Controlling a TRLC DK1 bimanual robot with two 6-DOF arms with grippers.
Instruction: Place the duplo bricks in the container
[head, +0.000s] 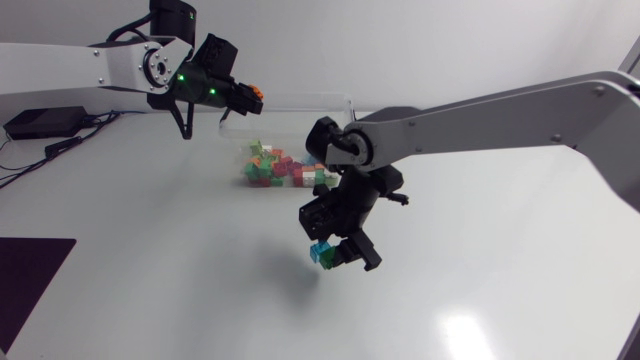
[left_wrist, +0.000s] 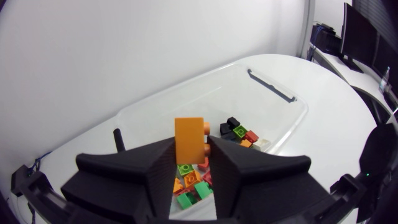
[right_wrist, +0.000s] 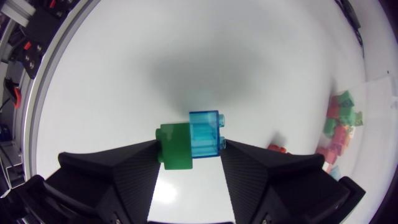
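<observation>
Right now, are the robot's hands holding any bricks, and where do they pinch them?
Yes. The left gripper pinches an orange brick by its two opposite sides. The right gripper squeezes a green brick and blue brick together, one finger on each.

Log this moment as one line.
left claw: shut on orange brick, above container | right claw: shut on green-blue brick pair, above table

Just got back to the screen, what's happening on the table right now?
The left hand is shut on an orange duplo brick above the clear container, which already holds a pile of bricks. The right hand is shut on a green brick and a translucent blue brick side by side, above the table, not yet over the container.
</observation>
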